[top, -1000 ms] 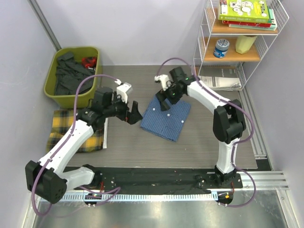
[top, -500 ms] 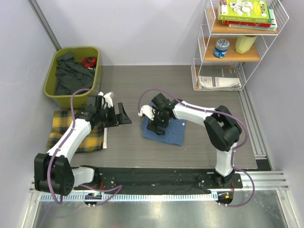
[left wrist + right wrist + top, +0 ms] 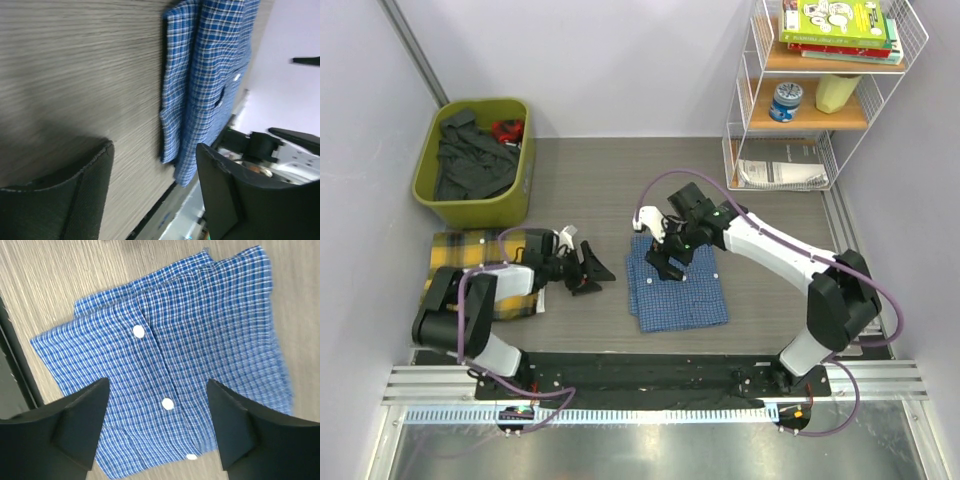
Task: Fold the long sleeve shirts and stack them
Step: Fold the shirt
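Yellow shirt [image 3: 445,258]: folded, at the left edge of the table [image 3: 620,190], well apart from the blue one.
Left claw [image 3: 588,272]: low over bare table between the two shirts. The jaws stand apart with nothing in them. It points right, at the blue shirt's folded left edge.
Blue shirt [image 3: 685,295]: folded flat at mid-table, buttons up. Its button line runs roughly left-to-right, slightly tilted.
Right claw [image 3: 670,258]: hovers directly over the blue shirt's far-left part, jaws wide and empty. One finger stands either side of the button line.
Nearer claw: the left, being low and just beside the edge, with a strip of table between. The right is straight above the cloth, but higher.
Likely next move: the two claws come together over the bare table between the shirts.
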